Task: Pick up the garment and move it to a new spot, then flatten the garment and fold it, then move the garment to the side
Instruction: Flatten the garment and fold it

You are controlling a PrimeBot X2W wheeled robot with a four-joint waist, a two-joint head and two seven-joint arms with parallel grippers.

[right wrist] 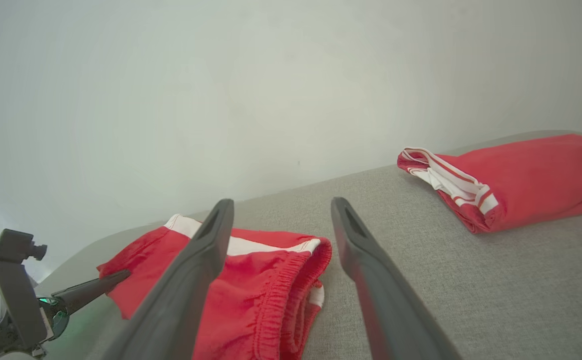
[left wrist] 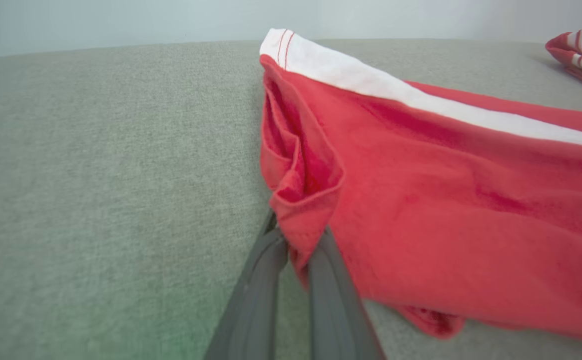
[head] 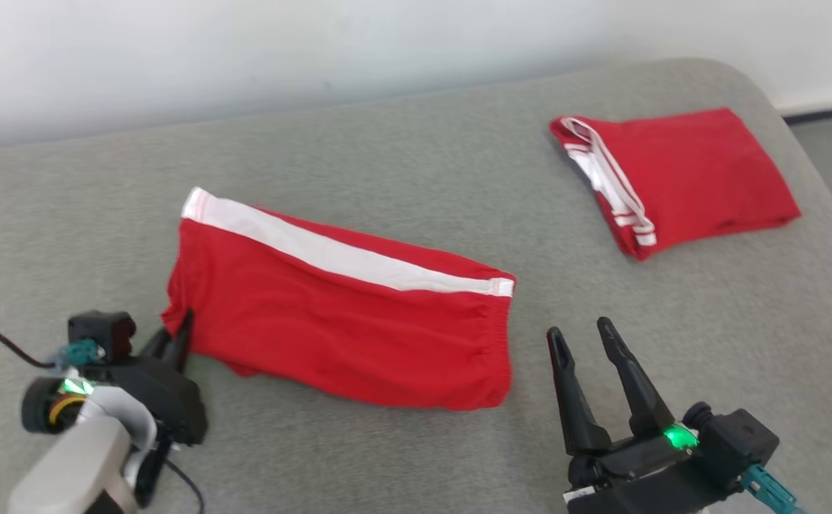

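The left gripper [head: 178, 330] is clamped on a leg-hem corner of the red garment [head: 344, 328], which stretches from its fingertips across the grey padded surface [head: 401, 150] toward the right gripper [head: 581, 334]. That gripper's jaws stand wide apart, holding nothing, just beside the garment's elastic waistband end. A folded red garment [head: 694, 178] lies well beyond it.

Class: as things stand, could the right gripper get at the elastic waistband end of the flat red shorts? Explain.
Probably yes. The right gripper stands open just beside the waistband end of the red shorts, with bare grey cushion between them and nothing in the way.
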